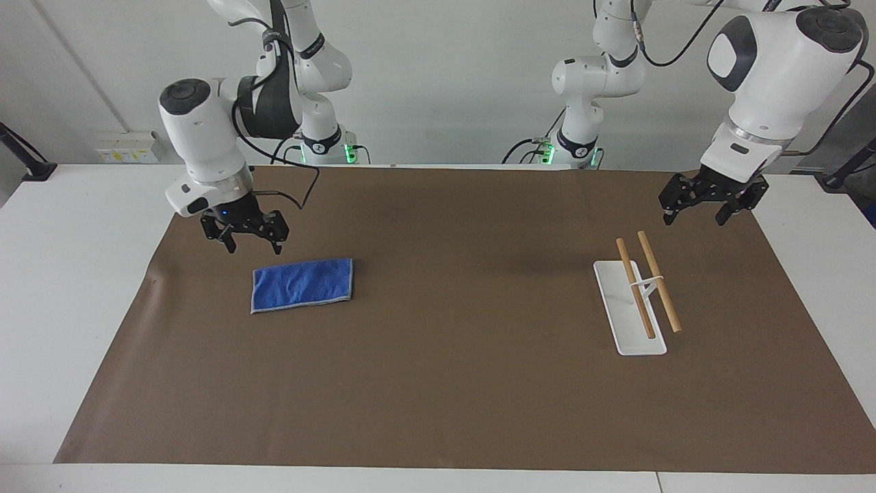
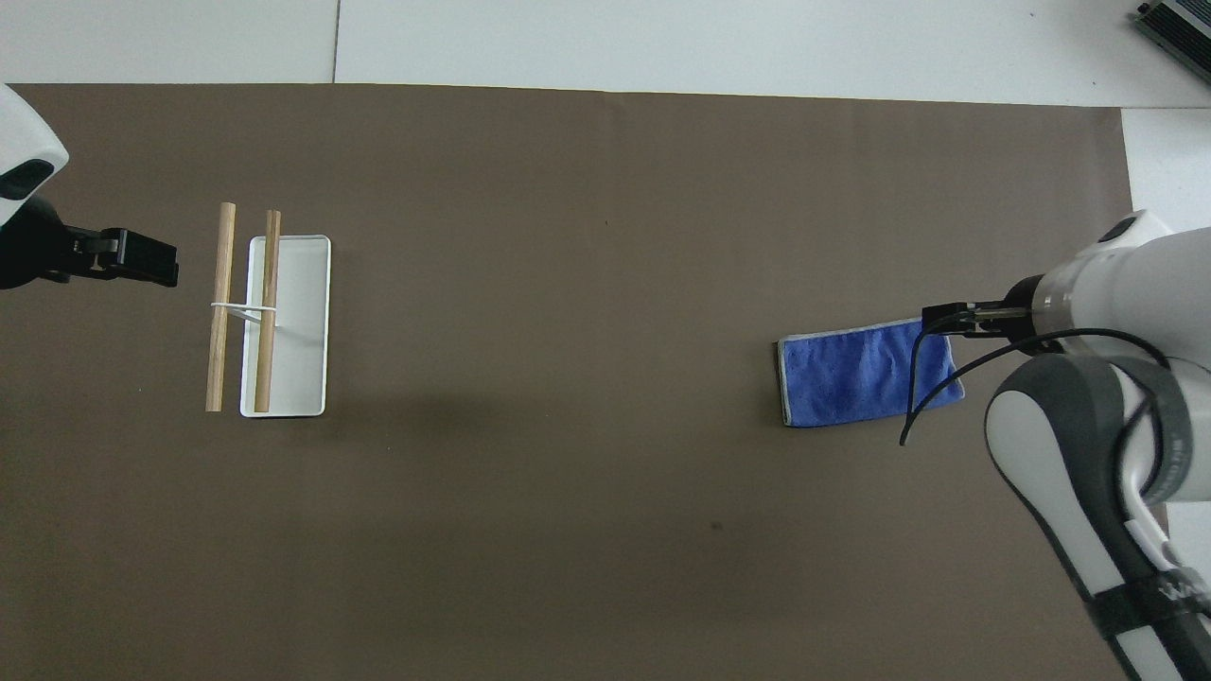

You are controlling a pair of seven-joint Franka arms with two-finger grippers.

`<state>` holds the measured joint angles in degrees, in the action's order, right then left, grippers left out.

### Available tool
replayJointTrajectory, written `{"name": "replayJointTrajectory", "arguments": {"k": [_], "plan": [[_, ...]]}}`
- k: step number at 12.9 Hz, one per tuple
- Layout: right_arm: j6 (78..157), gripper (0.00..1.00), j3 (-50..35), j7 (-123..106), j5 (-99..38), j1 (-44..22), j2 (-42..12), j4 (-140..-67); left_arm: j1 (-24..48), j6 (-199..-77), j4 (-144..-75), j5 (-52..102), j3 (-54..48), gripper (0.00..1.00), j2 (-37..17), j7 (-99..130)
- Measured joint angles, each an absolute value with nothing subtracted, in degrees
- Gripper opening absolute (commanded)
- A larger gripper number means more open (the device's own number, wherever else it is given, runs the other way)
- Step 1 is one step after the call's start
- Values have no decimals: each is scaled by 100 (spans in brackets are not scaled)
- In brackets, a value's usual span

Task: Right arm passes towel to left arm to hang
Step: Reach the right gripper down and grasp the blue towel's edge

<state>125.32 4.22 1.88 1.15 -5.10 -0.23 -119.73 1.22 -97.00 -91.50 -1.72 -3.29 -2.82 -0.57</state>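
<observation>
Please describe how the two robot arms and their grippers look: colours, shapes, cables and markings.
Both arms are glossy white with rounded joints and silver wrist rings. The right arm has a large black link, a loose black cable, and a black claw gripper with no light. The left arm has black oval patches; its black claw gripper has no light.
</observation>
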Motion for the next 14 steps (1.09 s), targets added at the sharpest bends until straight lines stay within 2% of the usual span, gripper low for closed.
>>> {"name": "replayJointTrajectory", "arguments": {"k": [6, 12, 13, 14], "plan": [[14148, 100, 427, -145, 114, -617, -743, -12787, 122, -9700, -9150, -172, -329, 100, -282, -57], [14675, 100, 429, -207, 114, -613, -958, -13138, 122, -9700, -9150, -172, -329, 100, -282, -57], [14753, 86, 430, -208, 114, -613, -1000, -13169, 122, -9700, -9150, -172, -329, 100, -282, -57], [14779, 65, 429, -224, 115, -613, -1027, -13180, 122, -9700, -9150, -172, -329, 100, -282, -57]]}}
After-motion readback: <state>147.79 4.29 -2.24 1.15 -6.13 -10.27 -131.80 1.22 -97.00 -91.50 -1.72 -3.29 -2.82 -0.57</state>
